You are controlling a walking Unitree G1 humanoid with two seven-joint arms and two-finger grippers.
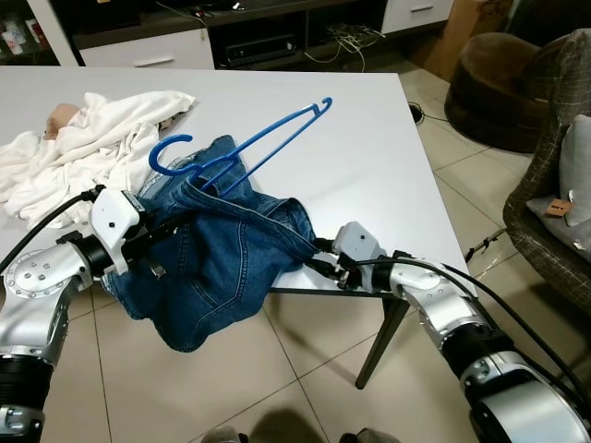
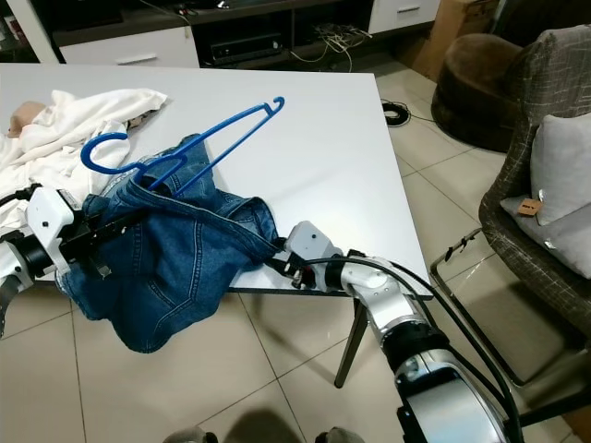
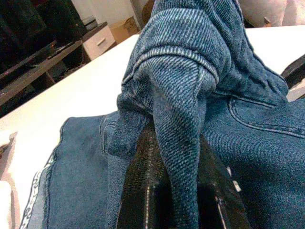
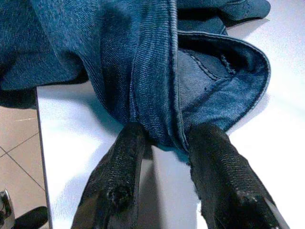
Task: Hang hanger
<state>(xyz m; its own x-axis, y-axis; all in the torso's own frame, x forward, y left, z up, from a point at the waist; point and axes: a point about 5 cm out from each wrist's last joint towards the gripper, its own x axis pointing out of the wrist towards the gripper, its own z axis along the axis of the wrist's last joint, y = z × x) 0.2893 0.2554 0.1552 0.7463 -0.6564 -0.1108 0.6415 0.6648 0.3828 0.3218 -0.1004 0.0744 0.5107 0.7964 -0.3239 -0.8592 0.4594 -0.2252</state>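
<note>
A blue plastic hanger (image 1: 249,152) lies on the white table (image 1: 369,157), its lower part tucked into the waist of a pair of blue jeans (image 1: 222,268). The jeans drape over the table's front edge toward the floor. My left gripper (image 1: 183,218) is at the jeans' left side, shut on a bunched fold of denim (image 3: 181,95) that rises between its fingers (image 3: 143,191). My right gripper (image 1: 316,251) is at the table's front edge, open around the jeans' waistband (image 4: 157,95), which runs between its two fingers (image 4: 119,176).
A heap of white cloth (image 1: 83,138) lies at the table's back left. A checked armchair (image 1: 554,185) with a grey cushion stands to the right, a brown pouf (image 1: 499,83) behind it. A low TV cabinet (image 1: 259,41) stands beyond the table. Tiled floor lies below.
</note>
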